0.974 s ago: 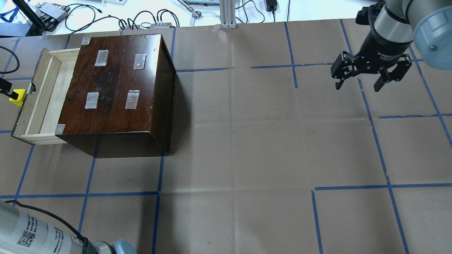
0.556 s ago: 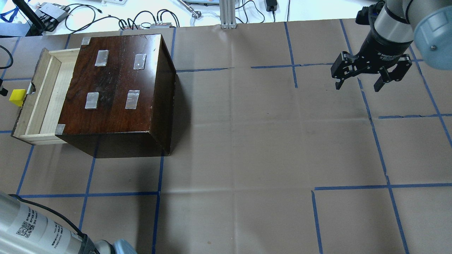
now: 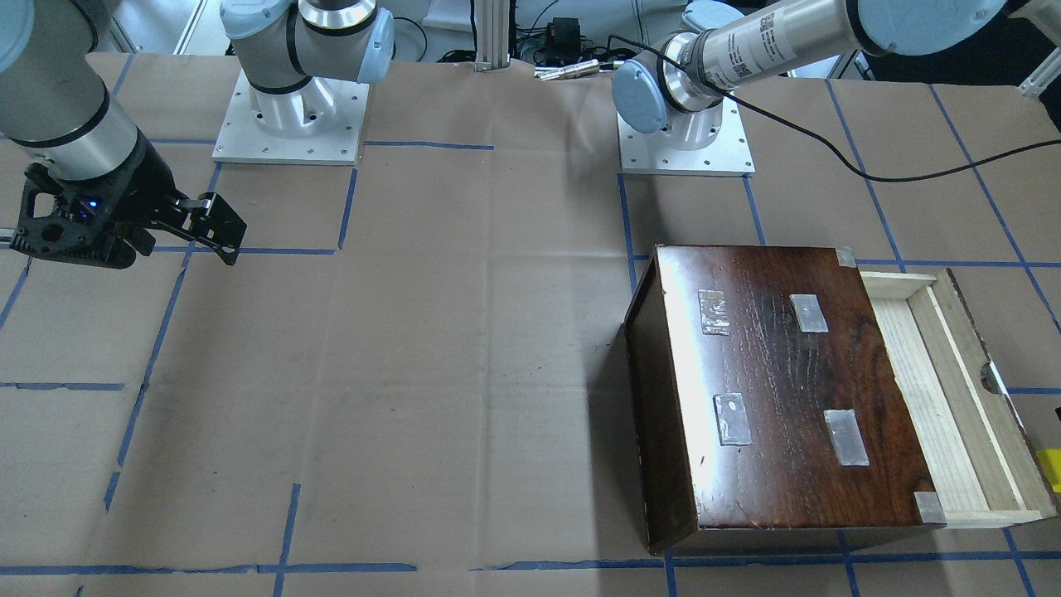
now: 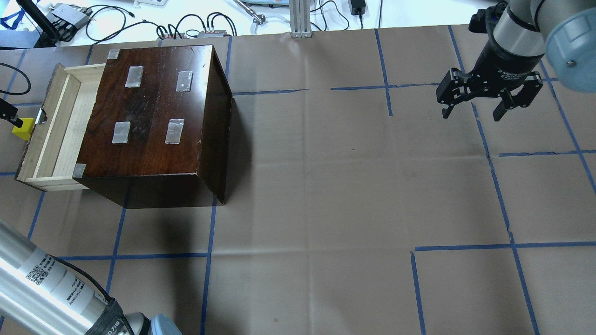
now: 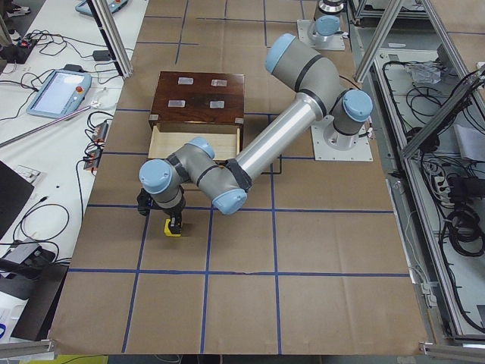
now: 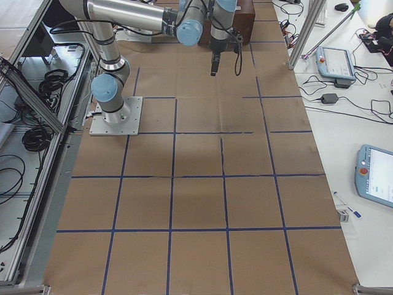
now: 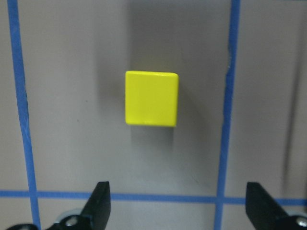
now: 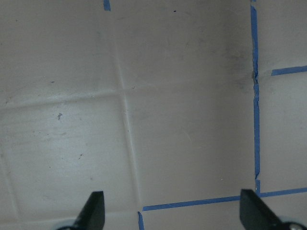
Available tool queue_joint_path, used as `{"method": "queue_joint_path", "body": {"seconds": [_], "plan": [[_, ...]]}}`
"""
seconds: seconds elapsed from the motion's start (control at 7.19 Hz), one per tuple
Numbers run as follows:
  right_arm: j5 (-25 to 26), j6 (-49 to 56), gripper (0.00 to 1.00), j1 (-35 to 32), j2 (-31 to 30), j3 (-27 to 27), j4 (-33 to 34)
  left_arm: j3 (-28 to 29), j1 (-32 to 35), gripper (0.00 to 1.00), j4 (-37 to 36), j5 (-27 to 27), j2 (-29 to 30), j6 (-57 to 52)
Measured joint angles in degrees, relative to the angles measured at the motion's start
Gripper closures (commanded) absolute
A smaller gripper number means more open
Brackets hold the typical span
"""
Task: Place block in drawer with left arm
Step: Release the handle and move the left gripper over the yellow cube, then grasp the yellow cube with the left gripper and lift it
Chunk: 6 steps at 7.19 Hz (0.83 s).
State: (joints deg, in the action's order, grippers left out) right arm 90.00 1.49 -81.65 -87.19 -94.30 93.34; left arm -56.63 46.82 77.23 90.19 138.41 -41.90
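The yellow block (image 7: 151, 98) lies on the brown paper, just outside the dark front panel of the open drawer (image 4: 63, 128); it also shows in the overhead view (image 4: 22, 129) and at the right edge of the front view (image 3: 1051, 466). The drawer (image 3: 937, 398) is pulled out of the dark wooden box (image 4: 153, 107) and holds nothing. My left gripper (image 7: 180, 206) is open and empty, hovering over the block with both fingertips wide apart. In the overhead view only one finger (image 4: 10, 114) shows, beside the block. My right gripper (image 4: 489, 100) is open and empty, far right.
The box has several tape patches on its top (image 3: 796, 390). Blue tape lines grid the papered table (image 4: 326, 186). Cables and devices lie beyond the far edge (image 4: 139, 18). The left arm's black cable (image 3: 912, 170) trails over the table near the box.
My left gripper's finger drew back towards the view's left edge, then returned beside the block. The left forearm has swung further into the bottom left. The block, drawer and right arm have not moved.
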Motion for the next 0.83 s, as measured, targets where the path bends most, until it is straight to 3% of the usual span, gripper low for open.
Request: {"method": "queue_joint_path", "body": {"seconds": [0.7,0.83], "plan": [[0.00,-0.03,0.00,0.00,0.00,0.03,0.00,2.37,1.49,0.04,-3.93,-0.27,5.00,0.15],[0.00,-0.04,0.00,0.00,0.00,0.01,0.00,2.50,1.71,0.46,-4.13,-0.41,5.68,0.25]]}}
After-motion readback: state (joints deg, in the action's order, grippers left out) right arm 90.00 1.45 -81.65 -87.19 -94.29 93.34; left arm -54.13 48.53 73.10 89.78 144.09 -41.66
